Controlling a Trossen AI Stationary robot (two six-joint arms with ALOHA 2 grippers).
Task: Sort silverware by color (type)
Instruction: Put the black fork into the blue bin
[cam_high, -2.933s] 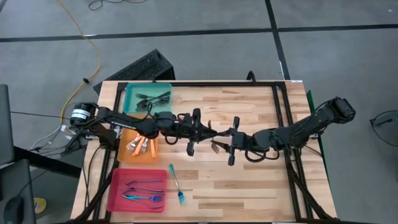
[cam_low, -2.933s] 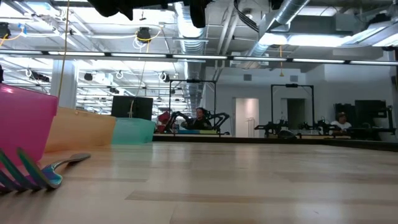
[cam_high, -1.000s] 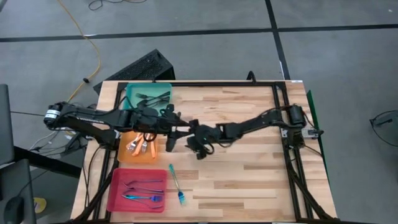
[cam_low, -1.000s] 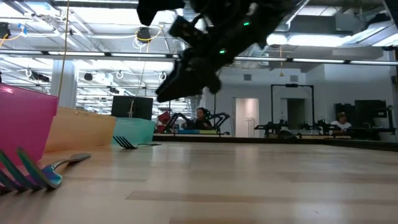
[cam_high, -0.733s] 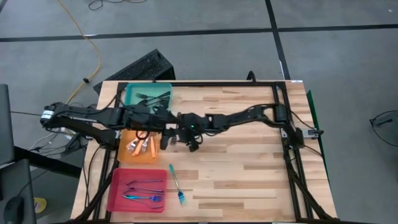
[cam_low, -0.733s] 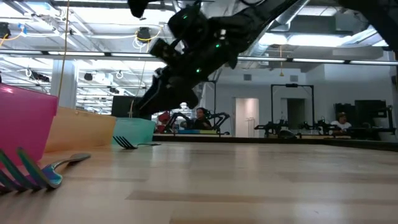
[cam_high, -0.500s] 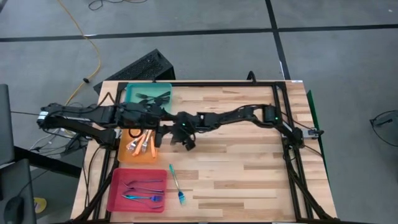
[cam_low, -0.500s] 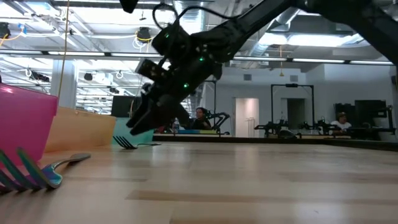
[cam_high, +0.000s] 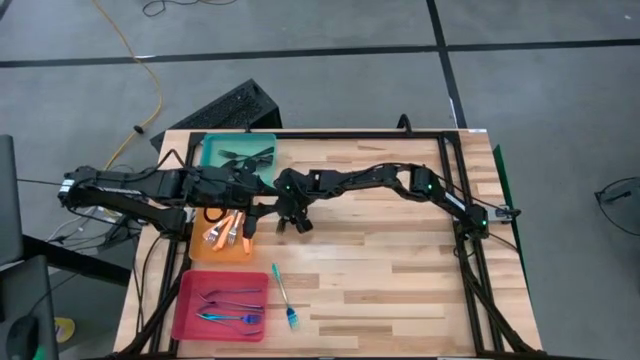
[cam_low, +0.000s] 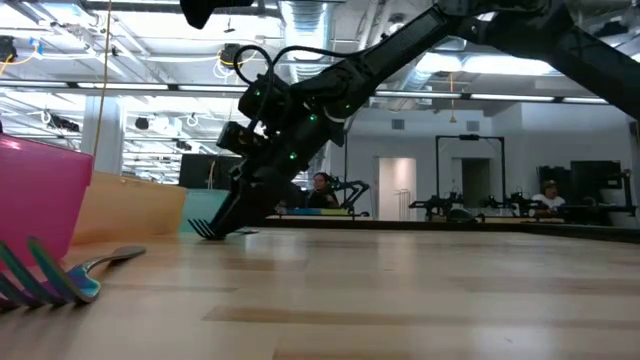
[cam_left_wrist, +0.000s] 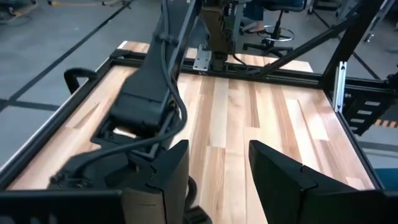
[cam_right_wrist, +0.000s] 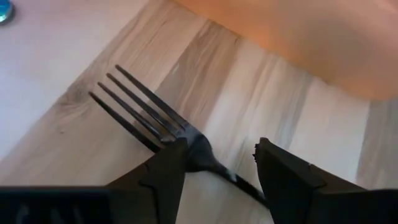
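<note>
Black fork (cam_right_wrist: 163, 134) flat on the wooden table (cam_high: 400, 270) beside the orange tray (cam_high: 205, 247) | right gripper (cam_right_wrist: 214, 163) low over it, fingers apart astride its neck, not clamped | left gripper (cam_left_wrist: 214, 163) above the orange tray, fingers apart, empty

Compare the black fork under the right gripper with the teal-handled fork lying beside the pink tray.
The black fork is all dark; the teal-handled fork has a coloured handle. The black one lies beside the orange tray, between the right gripper's fingers; the teal one lies unattended. Both rest flat on the table.
</note>
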